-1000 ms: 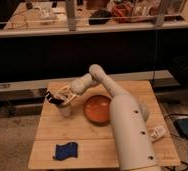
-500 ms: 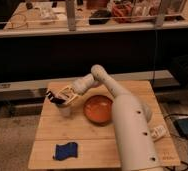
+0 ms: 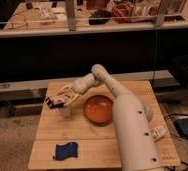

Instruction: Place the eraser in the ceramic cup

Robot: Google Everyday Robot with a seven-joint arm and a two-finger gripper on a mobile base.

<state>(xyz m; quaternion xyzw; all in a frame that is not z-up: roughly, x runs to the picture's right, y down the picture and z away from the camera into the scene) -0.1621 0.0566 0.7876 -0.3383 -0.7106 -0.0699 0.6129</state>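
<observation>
My gripper (image 3: 57, 100) hangs over the far left part of the wooden table (image 3: 92, 135), at the end of the white arm (image 3: 132, 130) that reaches in from the lower right. A small dark thing shows at its tip; I cannot tell whether it is the eraser. A pale, cup-like shape (image 3: 65, 111) stands right under the gripper, mostly hidden by it; it may be the ceramic cup. An orange bowl (image 3: 98, 109) sits just right of the gripper.
A blue crumpled thing (image 3: 66, 150) lies at the table's front left. A small white object (image 3: 158, 132) sits near the right edge. A dark shelf and a cluttered bench (image 3: 102, 20) run behind the table.
The gripper has stayed over the same spot at the far left, dipping only slightly. Its fingers have opened and the small dark thing sits slightly lower; nothing else has moved.
</observation>
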